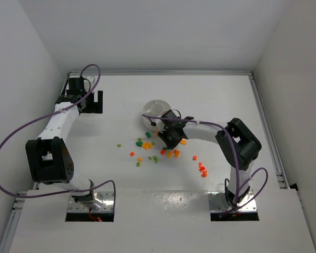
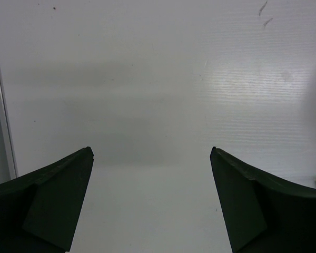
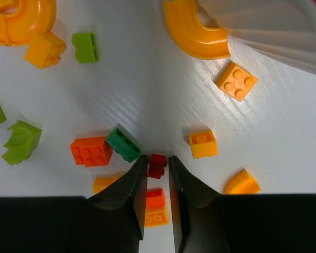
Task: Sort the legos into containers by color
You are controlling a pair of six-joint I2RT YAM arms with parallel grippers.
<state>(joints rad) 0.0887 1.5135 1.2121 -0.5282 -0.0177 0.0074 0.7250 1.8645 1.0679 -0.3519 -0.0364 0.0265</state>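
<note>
Sitting between jaws: small red lego (image 3: 158, 164)

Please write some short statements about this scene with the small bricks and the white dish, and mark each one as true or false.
1. The left gripper has its fingers wide open with nothing between them. True.
2. The right gripper has its fingers closed on a green brick. False: a small red brick sits between them.
3. The white dish lies beyond the loose bricks, farther from the arm bases. True.
4. Every brick is already inside the dish. False: many red, orange and green ones lie on the table.
</note>
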